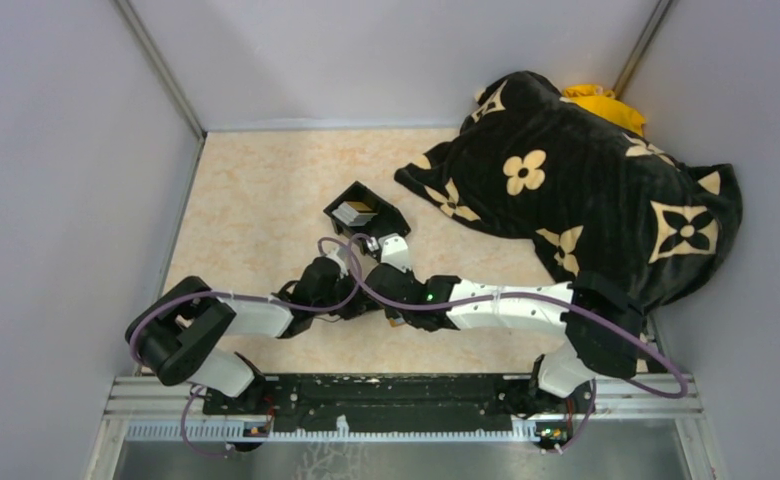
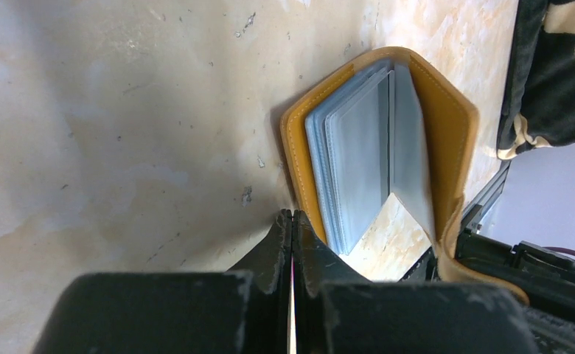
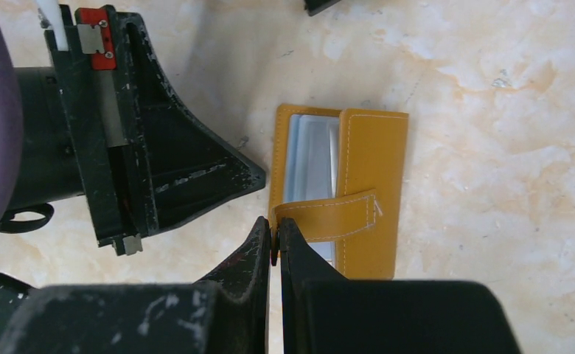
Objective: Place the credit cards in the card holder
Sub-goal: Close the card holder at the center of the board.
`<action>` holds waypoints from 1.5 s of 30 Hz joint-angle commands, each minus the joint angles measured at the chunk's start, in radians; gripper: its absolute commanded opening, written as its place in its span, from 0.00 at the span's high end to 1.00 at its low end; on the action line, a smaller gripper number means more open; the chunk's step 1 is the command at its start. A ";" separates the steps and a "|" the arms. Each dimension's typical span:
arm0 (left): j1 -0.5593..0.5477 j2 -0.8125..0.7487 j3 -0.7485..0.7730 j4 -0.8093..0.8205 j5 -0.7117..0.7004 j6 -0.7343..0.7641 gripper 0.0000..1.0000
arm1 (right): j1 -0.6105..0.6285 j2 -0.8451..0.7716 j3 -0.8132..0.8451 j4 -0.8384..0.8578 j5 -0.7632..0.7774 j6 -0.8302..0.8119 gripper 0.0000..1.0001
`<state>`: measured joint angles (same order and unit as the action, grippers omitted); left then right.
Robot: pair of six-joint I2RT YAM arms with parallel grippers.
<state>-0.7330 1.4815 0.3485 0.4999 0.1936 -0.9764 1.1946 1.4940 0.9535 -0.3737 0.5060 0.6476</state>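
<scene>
The orange-tan card holder (image 3: 373, 169) lies on the table, partly open, its pale blue-grey pockets (image 2: 358, 155) fanned out. My right gripper (image 3: 275, 225) is shut on the end of the holder's side tab (image 3: 329, 217). My left gripper (image 2: 293, 214) is shut, its tips against the edge of the holder's left cover (image 2: 299, 147); I see no card in it. Its fingers (image 3: 189, 158) show just left of the holder in the right wrist view. The pale credit cards (image 1: 356, 212) sit in a black open box (image 1: 378, 205) behind the arms. In the top view both arms hide the holder.
A large black blanket with cream flower marks (image 1: 586, 200) covers the table's right side, with a yellow thing (image 1: 601, 105) behind it. Grey walls close in the left, back and right. A corner of the box (image 3: 321, 6) shows at the top of the right wrist view.
</scene>
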 commanded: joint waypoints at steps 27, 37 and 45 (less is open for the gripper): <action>-0.005 -0.112 -0.055 -0.085 -0.070 0.013 1.00 | 0.039 0.133 0.063 0.221 -0.189 0.074 1.00; -0.005 -0.146 -0.064 -0.113 -0.080 0.018 1.00 | 0.031 0.141 -0.040 0.295 -0.204 0.140 1.00; -0.005 -0.228 -0.065 -0.207 -0.116 0.031 1.00 | -0.015 0.144 -0.141 0.443 -0.279 0.172 1.00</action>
<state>-0.7380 1.3048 0.2863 0.3370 0.1226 -0.9665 1.1873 1.6196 0.8356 -0.0170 0.2909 0.7937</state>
